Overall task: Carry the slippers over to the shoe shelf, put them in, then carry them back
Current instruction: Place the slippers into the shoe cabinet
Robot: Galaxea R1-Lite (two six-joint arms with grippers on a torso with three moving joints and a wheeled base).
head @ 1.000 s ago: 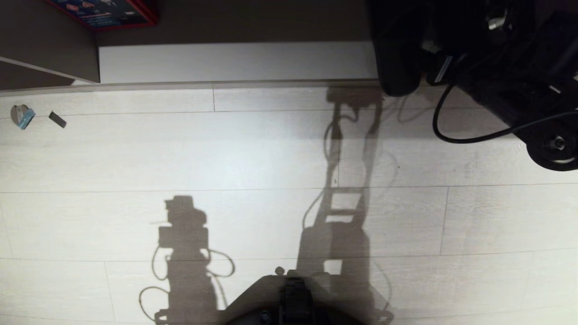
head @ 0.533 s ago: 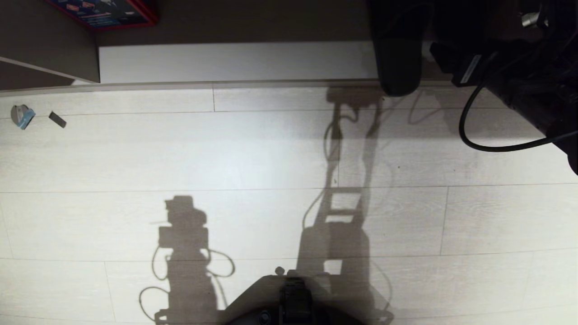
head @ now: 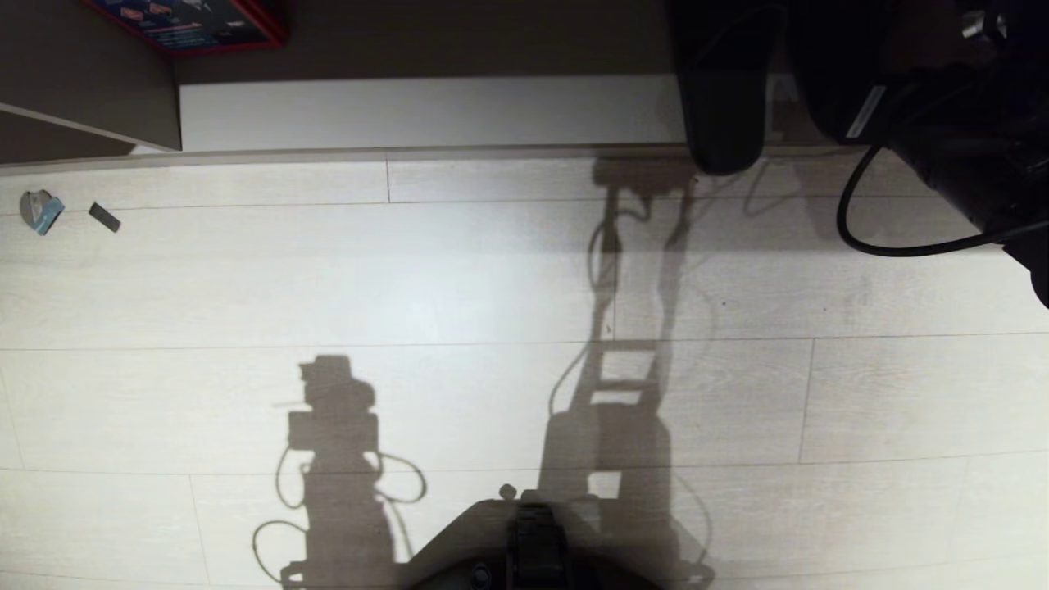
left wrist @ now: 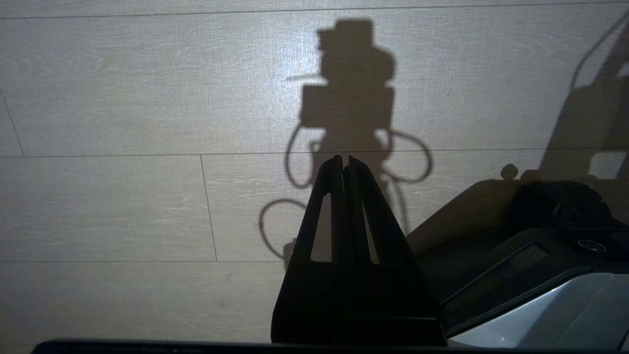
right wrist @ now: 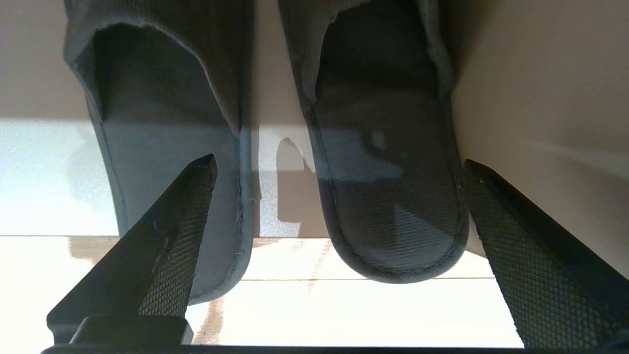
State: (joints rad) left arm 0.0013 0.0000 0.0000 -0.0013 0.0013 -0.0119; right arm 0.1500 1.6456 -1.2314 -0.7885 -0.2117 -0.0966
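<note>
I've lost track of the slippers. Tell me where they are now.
In the right wrist view the slippers lie side by side in the shoe shelf, heels hanging over its pale base board edge, against its side panel, with the open right tool just behind the heels.

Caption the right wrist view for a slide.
Open right gripper faces the pair of slippers lying side by side in the shoe shelf, heels overhanging its edge.

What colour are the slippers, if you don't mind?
Dark grey-black slippers, with a fine ribbed weave; clearest in the right wrist view.

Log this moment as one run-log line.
right gripper: open, at slippers | slippers: side by side in shoe shelf, heels overhanging | left gripper: shut, parked over floor
</note>
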